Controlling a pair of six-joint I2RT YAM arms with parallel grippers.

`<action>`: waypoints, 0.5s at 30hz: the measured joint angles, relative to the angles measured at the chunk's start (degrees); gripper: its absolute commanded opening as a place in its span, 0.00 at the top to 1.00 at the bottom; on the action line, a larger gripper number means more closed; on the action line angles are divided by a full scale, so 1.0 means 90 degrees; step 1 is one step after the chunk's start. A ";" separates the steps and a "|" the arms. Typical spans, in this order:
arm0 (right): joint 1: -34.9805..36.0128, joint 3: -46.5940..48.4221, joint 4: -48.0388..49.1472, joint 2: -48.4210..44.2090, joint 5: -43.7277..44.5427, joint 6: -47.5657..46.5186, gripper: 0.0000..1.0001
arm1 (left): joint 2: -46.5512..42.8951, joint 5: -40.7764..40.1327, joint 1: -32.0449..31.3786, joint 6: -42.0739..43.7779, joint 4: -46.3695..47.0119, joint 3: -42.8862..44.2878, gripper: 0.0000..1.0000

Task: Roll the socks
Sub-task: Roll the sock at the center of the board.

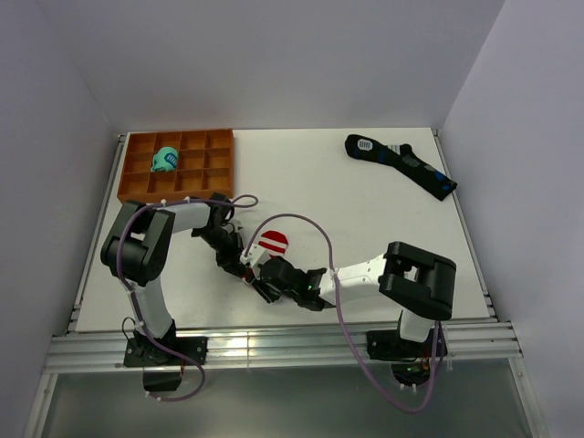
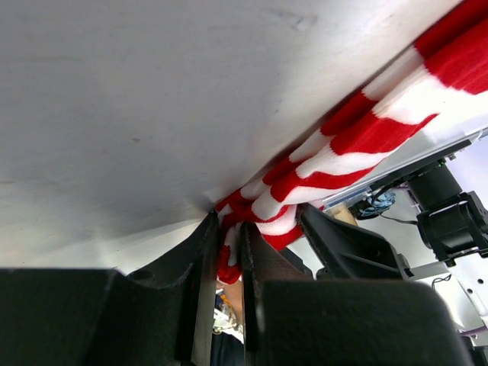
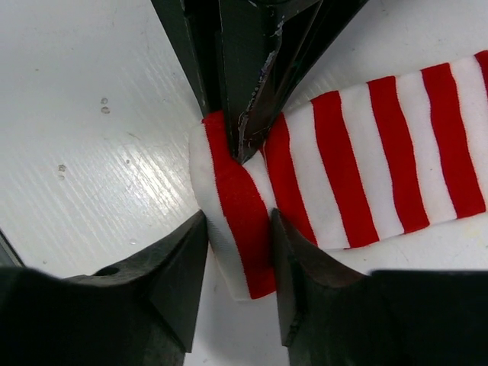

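- Red-and-white striped socks point(image 3: 366, 160) lie flat on the white worktop point(image 1: 365, 228), near its front edge and about midway between the two arm bases.
- One end of the socks is folded over into a short flap, and the rest stretches away flat with its stripes running crosswise.
- The left claw point(image 2: 229, 248) is closed on that folded end. Its two fingers stand almost together with a pinch of striped fabric caught between the tips.
- In the right wrist view the left claw comes down from the top, its tips pressed into the fabric right at the fold.
- The right claw point(image 3: 238, 255) stands open, one finger on each side of the flap. Both fingertips sit at the fabric's edges and do not squeeze it.
- The two claws meet at the same end of the socks, almost touching each other.
- From above, only a rounded striped patch of the socks shows beyond the claws.
- An orange tray point(image 1: 137, 187) with small cells sits at the far left corner, with a teal bundle point(image 1: 165, 159) in a cell left of its middle.
- A black sock point(image 1: 401, 164) with blue patches lies at the far right, well apart from the claws.
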 measured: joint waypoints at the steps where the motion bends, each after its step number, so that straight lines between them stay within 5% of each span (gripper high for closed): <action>1: -0.0019 -0.0002 0.0007 0.0000 -0.0022 0.0019 0.58 | 0.0000 0.0002 0.0005 0.0000 -0.0005 -0.0002 0.97; 11: -0.0546 -0.0041 0.0121 -0.0007 -0.0942 0.0444 0.82 | -0.0015 0.0153 0.0102 -0.0019 0.0117 -0.0134 0.93; 15: -0.0719 -0.0041 0.0124 -0.0007 -0.1348 0.0520 0.83 | -0.0075 0.0172 0.0121 -0.0053 0.0204 -0.0202 0.84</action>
